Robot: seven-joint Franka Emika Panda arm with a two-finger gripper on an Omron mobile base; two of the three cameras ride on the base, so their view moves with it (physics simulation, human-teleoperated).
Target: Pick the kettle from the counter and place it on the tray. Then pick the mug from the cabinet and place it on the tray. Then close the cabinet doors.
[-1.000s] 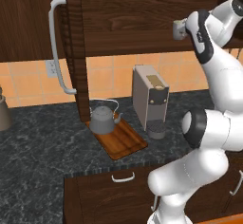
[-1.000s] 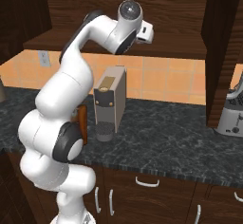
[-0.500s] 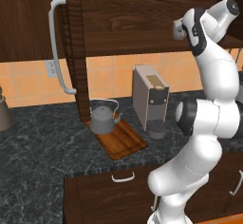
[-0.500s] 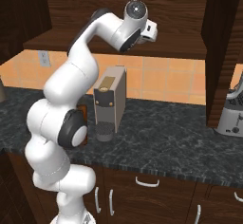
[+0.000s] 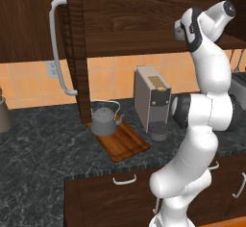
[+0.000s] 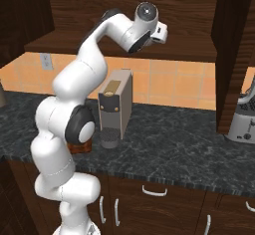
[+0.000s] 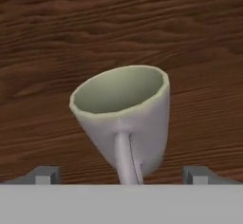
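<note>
On the dark marbled surface (image 5: 43, 144) a beige coffee machine (image 5: 152, 98) with a grey cup-like base stands just right of the wooden tray (image 5: 126, 143), and the grey kettle (image 5: 104, 120) already sits on the tray's far end. The left cabinet door (image 5: 72, 43) with its curved grey bar handle (image 5: 57, 48) hangs open above the kettle; in the right base view the other door (image 6: 233, 55) stands open near a grey appliance (image 6: 243, 119). Compared with a second ago the arm has stretched higher and further into the cabinet (image 6: 124, 15). In the hand view the off-white mug (image 7: 127, 118) stands on the wooden shelf, handle toward the camera, between the gripper's (image 7: 122, 174) wide-apart fingertips (image 7: 43, 174); they seem not to touch it, though the contact zone is hidden
</note>
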